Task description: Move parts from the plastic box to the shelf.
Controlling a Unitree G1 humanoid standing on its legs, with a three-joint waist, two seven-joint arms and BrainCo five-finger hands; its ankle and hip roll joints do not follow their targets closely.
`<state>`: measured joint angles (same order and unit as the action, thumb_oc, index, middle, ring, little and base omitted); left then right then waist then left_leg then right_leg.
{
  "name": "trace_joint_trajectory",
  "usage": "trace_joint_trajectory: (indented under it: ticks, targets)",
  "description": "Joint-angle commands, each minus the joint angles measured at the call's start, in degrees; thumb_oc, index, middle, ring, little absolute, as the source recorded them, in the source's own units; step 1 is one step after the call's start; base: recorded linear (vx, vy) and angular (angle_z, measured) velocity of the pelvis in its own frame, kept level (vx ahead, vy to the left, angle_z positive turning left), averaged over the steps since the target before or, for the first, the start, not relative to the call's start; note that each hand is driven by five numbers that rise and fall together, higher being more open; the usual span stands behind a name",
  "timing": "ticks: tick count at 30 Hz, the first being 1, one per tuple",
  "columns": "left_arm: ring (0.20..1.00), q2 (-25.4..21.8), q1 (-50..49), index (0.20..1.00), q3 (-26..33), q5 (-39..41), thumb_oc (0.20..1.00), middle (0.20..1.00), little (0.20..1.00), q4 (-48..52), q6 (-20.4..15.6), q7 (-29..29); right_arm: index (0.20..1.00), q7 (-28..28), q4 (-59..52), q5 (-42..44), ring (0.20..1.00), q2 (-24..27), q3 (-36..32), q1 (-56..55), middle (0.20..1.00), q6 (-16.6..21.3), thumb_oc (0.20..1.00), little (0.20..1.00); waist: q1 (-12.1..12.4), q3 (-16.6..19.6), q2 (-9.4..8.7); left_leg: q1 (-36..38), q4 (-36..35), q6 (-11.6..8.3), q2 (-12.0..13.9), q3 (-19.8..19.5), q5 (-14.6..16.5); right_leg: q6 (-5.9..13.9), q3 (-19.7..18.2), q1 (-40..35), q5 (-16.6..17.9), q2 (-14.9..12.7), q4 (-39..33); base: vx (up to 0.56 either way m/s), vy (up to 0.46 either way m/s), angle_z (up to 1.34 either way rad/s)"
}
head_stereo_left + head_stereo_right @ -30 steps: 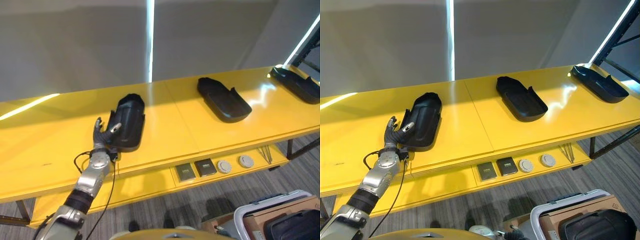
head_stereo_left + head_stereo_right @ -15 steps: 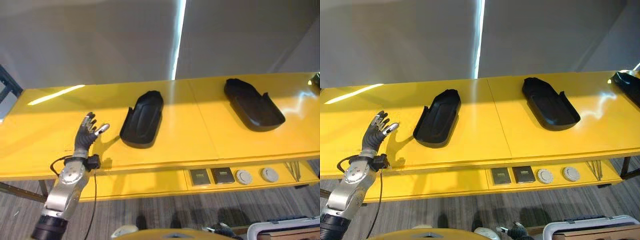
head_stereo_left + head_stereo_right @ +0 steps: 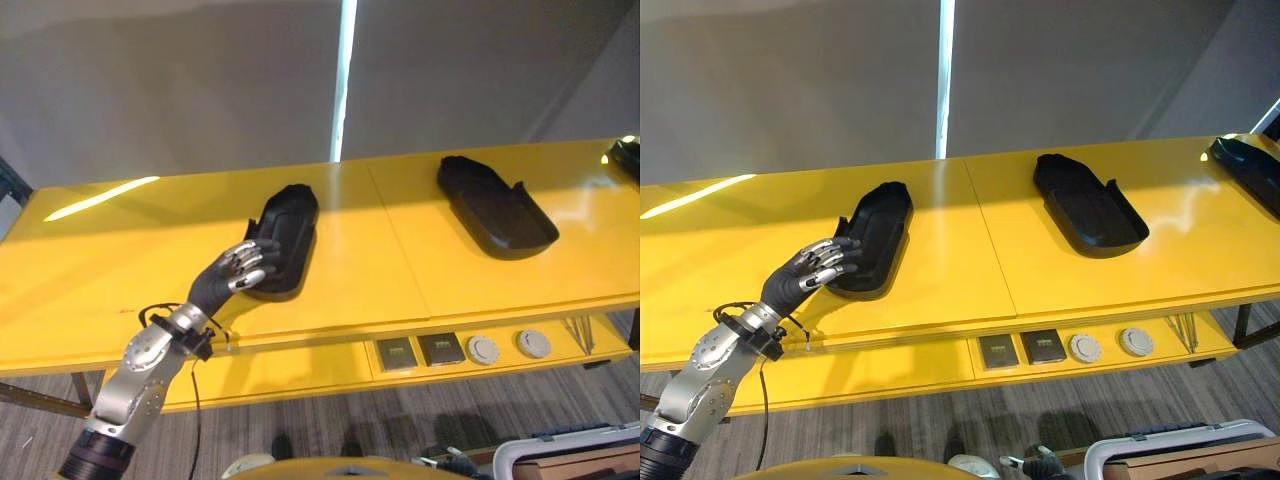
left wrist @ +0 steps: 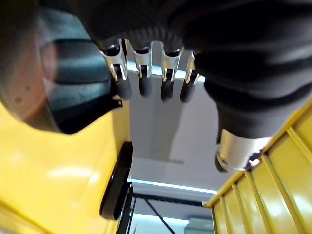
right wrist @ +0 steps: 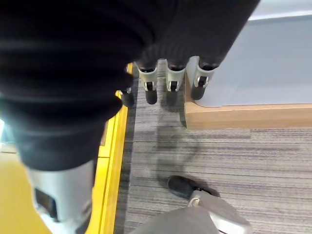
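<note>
The left hand (image 3: 232,275) reaches over the front part of the yellow shelf (image 3: 120,260), its fingers (image 3: 825,262) loosely bent and held above the near end of a black moulded part (image 3: 283,238), the thumb apart from them; they are not wrapped round it. In the left wrist view the same fingers (image 4: 141,80) hang slackly curved beside the dark rounded part (image 4: 68,87), with yellow surface below. That part lies lengthwise on the shelf, hollow side up. A second black moulded part (image 3: 1085,203) lies well apart to the right on the same surface, and a third (image 3: 1250,168) sits at the far right end. On the lower ledge below the shelf front are two dark square pieces (image 3: 1022,348) and two round pale discs (image 3: 1108,345). The right hand (image 5: 168,80) hangs low with relaxed, empty fingers over grey carpet (image 5: 234,161), beside a cardboard box edge (image 5: 243,117). The white rim of a plastic box (image 3: 1180,445) shows at the bottom right.
</note>
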<state>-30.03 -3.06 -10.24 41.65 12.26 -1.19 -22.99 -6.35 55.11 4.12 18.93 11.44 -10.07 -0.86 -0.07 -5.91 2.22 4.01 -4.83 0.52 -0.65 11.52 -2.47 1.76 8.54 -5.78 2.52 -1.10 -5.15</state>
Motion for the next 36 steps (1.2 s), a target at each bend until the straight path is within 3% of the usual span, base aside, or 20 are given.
trace_joint_trajectory:
  ticks: [1, 8, 12, 21, 36]
  targets:
    - [0.200, -1.0, 0.6, 0.200, 0.7, 5.0, 0.200, 0.200, 0.200, 4.4, 1.2, -7.1, 1.000, 0.3, 2.3, -1.1, 1.000, 2.3, 0.2, 1.2, 1.000, 1.8, 1.000, 1.000, 0.4, 1.8, -0.87, -0.1, -0.2, -4.53, 7.4, -0.7, 0.5, 4.84, -0.7, 2.1, -0.1, -3.2, 0.2, 0.00, 0.000, 0.00]
    - [0.200, -2.1, -1.0, 0.200, 3.4, 12.2, 0.200, 0.200, 0.200, 5.0, 4.7, -12.3, 1.000, 0.7, 1.9, -1.8, 1.000, 3.3, -0.3, 0.4, 1.000, 1.9, 1.000, 1.000, 0.6, 2.1, -0.59, 0.0, -0.2, -4.52, 7.3, -0.5, 0.5, 4.89, -0.8, 2.3, 0.0, -3.5, 0.2, 0.00, 0.016, -0.01]
    - [0.200, -2.6, -2.3, 0.200, 5.3, 8.4, 0.200, 0.200, 0.200, 5.1, 6.9, -14.3, 1.000, 0.9, 1.7, -2.5, 1.000, 3.6, -0.8, 0.1, 1.000, 2.0, 1.000, 1.000, 0.9, 2.2, -0.44, -0.1, -0.2, -4.55, 7.1, -0.8, 0.4, 4.90, -0.7, 2.3, 0.1, -3.6, 0.2, 0.00, 0.000, 0.00]
    - [0.200, -5.5, -3.6, 0.200, 7.9, 4.5, 0.200, 0.200, 0.200, 2.1, 5.8, -12.4, 1.000, 1.4, 1.0, -2.7, 1.000, 4.3, -1.0, -0.5, 1.000, 2.0, 1.000, 1.000, 1.1, 2.3, -0.10, 0.0, -0.2, -4.54, 6.8, -0.8, 0.5, 4.97, -0.5, 2.3, 0.2, -3.9, 0.2, 0.00, 0.000, 0.00]
    - [0.200, 1.6, 0.9, 0.200, -1.1, 1.2, 0.200, 0.200, 0.200, -10.5, -2.1, -0.9, 1.000, 0.6, 2.8, -2.4, 1.000, 2.2, 1.0, 0.2, 1.000, 2.7, 1.000, 1.000, -0.9, 1.7, -1.18, 0.9, -0.2, -4.17, 7.1, 0.6, 1.1, 4.82, -1.2, 2.2, 0.4, -3.6, 0.2, 0.00, -0.010, -0.02]
